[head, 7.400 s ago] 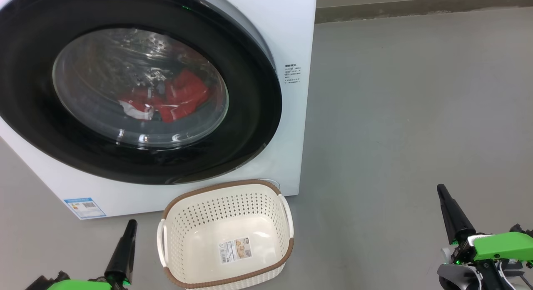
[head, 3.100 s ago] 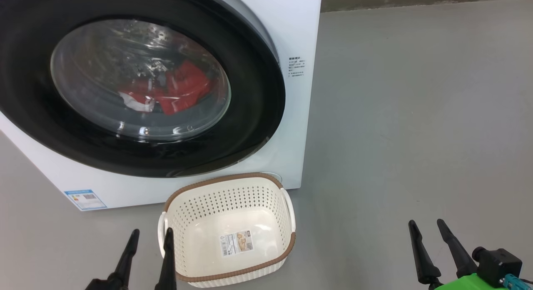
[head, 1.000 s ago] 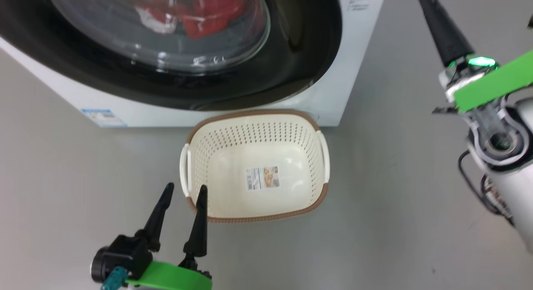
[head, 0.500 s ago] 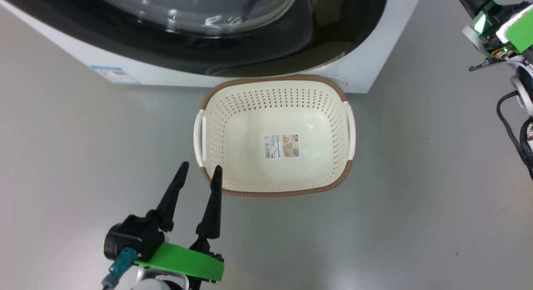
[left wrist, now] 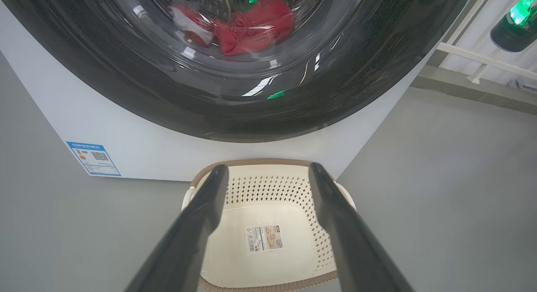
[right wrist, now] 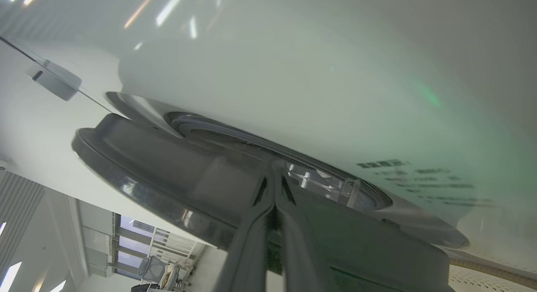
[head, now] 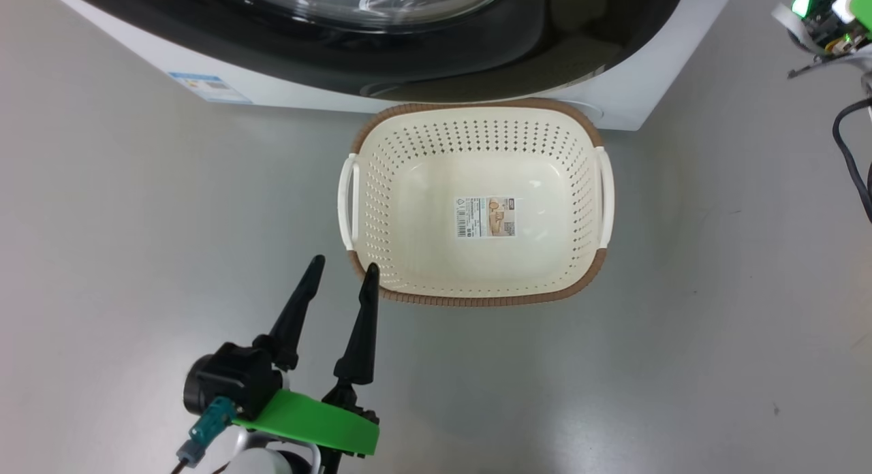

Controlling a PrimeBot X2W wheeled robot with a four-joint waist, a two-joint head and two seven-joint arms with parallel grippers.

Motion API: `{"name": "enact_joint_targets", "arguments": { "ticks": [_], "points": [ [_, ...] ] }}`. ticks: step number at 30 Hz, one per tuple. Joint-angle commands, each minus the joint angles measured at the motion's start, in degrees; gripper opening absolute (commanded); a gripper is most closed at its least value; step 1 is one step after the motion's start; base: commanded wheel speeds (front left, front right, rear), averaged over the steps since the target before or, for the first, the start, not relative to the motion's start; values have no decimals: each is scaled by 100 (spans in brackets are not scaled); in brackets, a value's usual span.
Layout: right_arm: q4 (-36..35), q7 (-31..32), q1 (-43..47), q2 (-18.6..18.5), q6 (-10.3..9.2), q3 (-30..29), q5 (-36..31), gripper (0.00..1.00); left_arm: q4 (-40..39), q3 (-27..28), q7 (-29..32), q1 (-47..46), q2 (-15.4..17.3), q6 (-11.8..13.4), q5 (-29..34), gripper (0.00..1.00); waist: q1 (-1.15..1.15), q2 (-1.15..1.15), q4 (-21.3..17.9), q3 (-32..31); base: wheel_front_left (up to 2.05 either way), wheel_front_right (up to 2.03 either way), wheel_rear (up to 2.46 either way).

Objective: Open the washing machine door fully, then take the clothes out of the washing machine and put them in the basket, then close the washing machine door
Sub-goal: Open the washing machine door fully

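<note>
Basket (head: 477,300) just beside left pincer (head: 344,263)

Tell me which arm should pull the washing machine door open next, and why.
Right. The right gripper, fingers pressed together, sits at the black rim of the washing machine door. The left gripper hangs open, low by a corner of the basket, away from that rim.

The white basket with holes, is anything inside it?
Empty. The cream perforated plastic basket, brown-rimmed, has a bare bottom with just a paper label.
</note>
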Motion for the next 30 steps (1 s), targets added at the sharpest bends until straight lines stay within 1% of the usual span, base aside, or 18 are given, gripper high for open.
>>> {"name": "enact_joint_targets", "arguments": {
  "ticks": [1, 6, 11, 22, 30],
  "points": [
    [-115, 29, -61, 75, -4, -11, -83, 0, -112, 123, -69, -56, 57, 39, -49, 100, 0, 0, 46, 37, 0, 0, 0],
    [-106, 150, -124, 167, -4, -62, -150, 0, -121, 86, -69, -88, 57, 64, -105, 100, 0, 0, 105, 69, 0, 0, 0],
    [-113, 313, 60, 247, -4, -21, -213, 0, -84, 92, -69, -55, 57, 70, -119, 100, 0, 0, 102, -59, 0, 0, 0],
    [-234, 622, 641, 572, -4, 180, -316, 0, -46, 181, -69, 83, 57, 55, -60, 100, 0, 0, -44, -499, 0, 0, 0],
    [-430, 692, 1206, 792, -4, 333, -413, 0, -5, 240, -69, 256, 57, 42, -15, 100, 0, 0, -123, -887, 0, 0, 0]
  ]
}}
